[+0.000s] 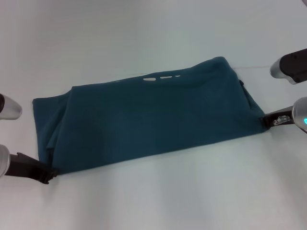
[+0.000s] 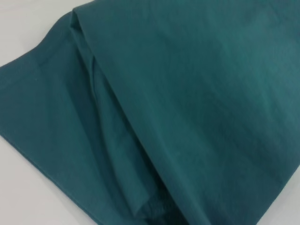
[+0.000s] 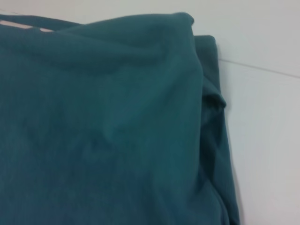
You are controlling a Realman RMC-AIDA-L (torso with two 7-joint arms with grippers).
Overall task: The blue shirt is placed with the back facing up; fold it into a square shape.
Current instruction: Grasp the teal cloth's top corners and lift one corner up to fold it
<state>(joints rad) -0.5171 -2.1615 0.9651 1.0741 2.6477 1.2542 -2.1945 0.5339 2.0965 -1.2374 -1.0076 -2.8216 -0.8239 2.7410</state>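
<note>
The blue shirt [image 1: 148,120] is lying across the middle of the white worktop [image 1: 144,201], folded over into a long, wide band with the plain side up. A few cream bits of lettering peek out along the far edge. It's pretty rumpled, with layered folds stacked at the left end and a bunched hump at the right end. The left gripper [image 1: 48,175] sits at the shirt's near-left corner and the right gripper [image 1: 268,120] touches the right end; both have their fingers pinching the fabric.
</note>
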